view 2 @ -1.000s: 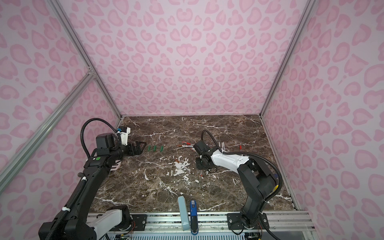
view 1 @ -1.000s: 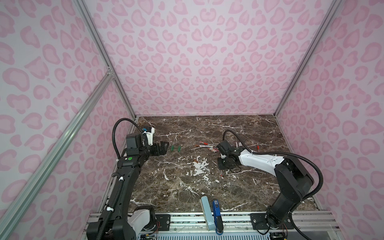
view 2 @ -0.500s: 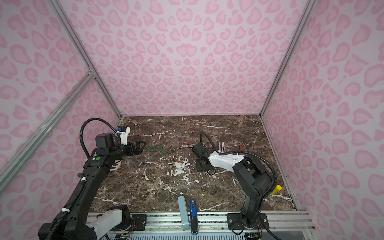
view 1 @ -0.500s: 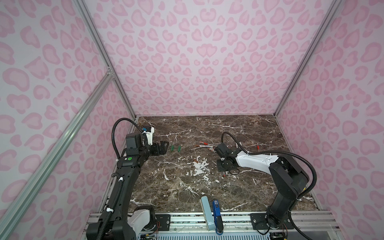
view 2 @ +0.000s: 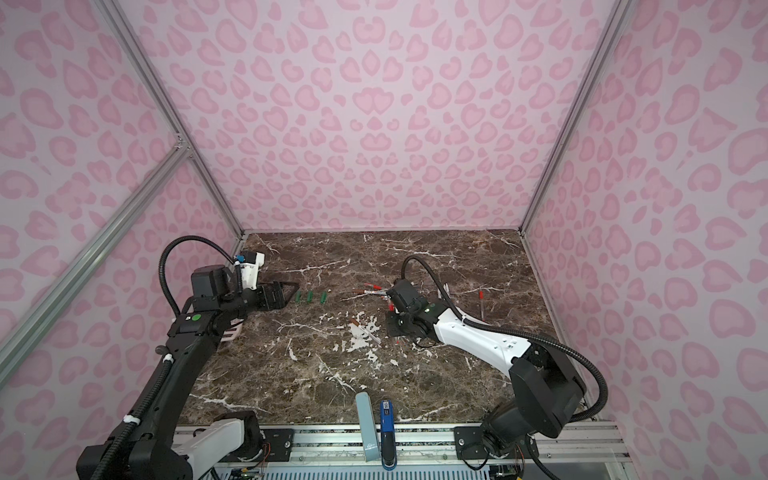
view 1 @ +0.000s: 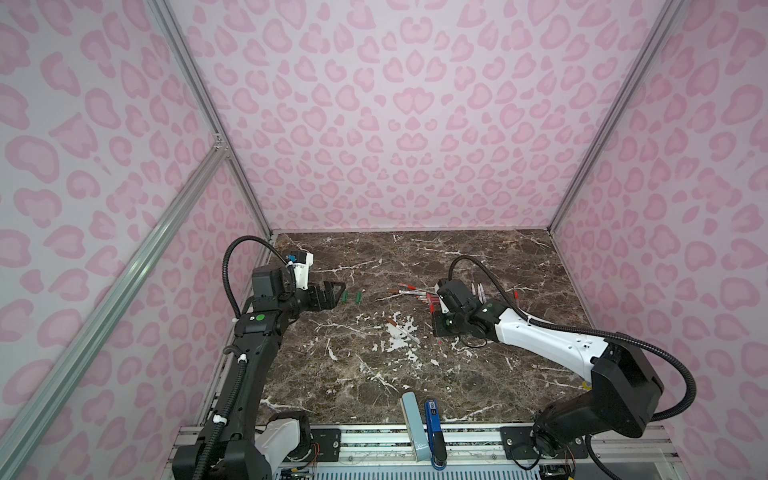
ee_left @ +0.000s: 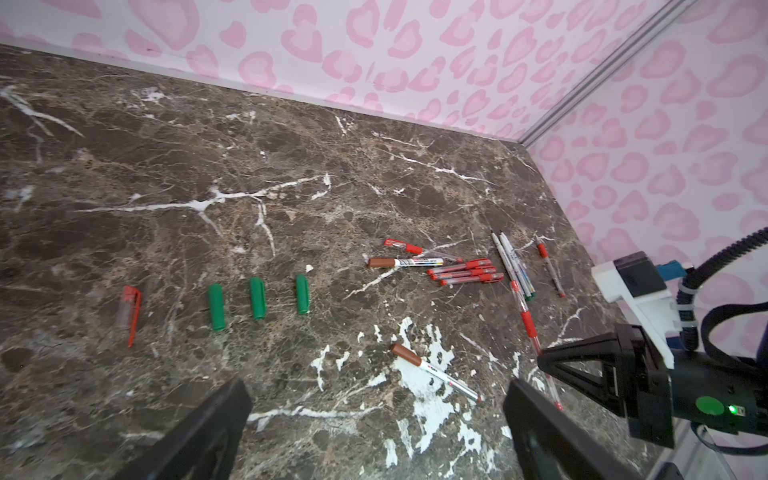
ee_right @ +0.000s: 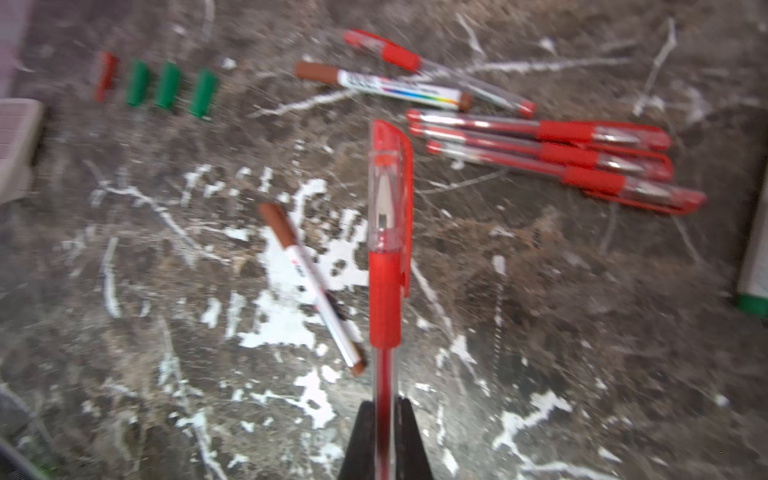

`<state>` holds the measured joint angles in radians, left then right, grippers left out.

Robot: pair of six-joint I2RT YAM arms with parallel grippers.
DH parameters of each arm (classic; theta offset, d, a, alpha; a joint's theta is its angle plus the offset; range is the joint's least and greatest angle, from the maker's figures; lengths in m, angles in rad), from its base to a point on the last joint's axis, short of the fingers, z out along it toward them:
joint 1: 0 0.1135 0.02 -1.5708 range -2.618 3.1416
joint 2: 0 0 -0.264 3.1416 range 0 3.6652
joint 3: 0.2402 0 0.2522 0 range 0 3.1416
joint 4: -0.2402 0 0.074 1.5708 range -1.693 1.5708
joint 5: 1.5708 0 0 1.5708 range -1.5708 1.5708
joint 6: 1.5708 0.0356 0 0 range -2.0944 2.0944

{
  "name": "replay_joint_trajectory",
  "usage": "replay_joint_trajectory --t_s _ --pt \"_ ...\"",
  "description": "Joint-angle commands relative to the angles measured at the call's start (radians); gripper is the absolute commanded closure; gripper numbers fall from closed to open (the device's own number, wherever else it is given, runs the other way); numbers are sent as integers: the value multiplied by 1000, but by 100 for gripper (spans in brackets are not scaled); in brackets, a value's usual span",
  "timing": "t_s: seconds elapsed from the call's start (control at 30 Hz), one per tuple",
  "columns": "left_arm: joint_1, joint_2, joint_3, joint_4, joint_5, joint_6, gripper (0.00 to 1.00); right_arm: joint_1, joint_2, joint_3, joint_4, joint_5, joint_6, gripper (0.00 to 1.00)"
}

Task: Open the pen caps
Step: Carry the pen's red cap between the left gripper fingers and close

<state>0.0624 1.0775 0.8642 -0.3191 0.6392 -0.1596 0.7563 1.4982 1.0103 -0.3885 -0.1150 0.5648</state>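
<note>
Your right pincer [ee_right: 384,415] grips the red pen [ee_right: 384,299] by its barrel, cap [ee_right: 388,187] free, likely for your wide-open left pincer [ee_left: 376,392].

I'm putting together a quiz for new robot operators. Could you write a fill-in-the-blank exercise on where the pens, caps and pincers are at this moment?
1. The right pincer is shut on a ___ pen with its cap on.
2. ___ loose green caps lie in a row on the marble table.
3. The left pincer is ___ and holds nothing.

Missing words: red; three; open.
</note>
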Motion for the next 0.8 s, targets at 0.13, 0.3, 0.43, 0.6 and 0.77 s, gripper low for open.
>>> replay_joint_trajectory --t_s 0.13,0.3,0.43,0.6,0.77 --pt "-45 -2 -52 164 179 -173 3 101 5 38 289 -73 4 100" --pt "-125 30 -54 182 185 -189 5 169 65 98 369 -100 11 100" --pt "-166 54 -61 208 174 -205 8 213 104 144 380 -96 -12 100" --pt "-177 92 -45 218 147 -257 17 240 143 193 358 -94 -17 100" --pt "-178 104 -17 194 124 -259 34 248 166 222 333 -100 -24 100"
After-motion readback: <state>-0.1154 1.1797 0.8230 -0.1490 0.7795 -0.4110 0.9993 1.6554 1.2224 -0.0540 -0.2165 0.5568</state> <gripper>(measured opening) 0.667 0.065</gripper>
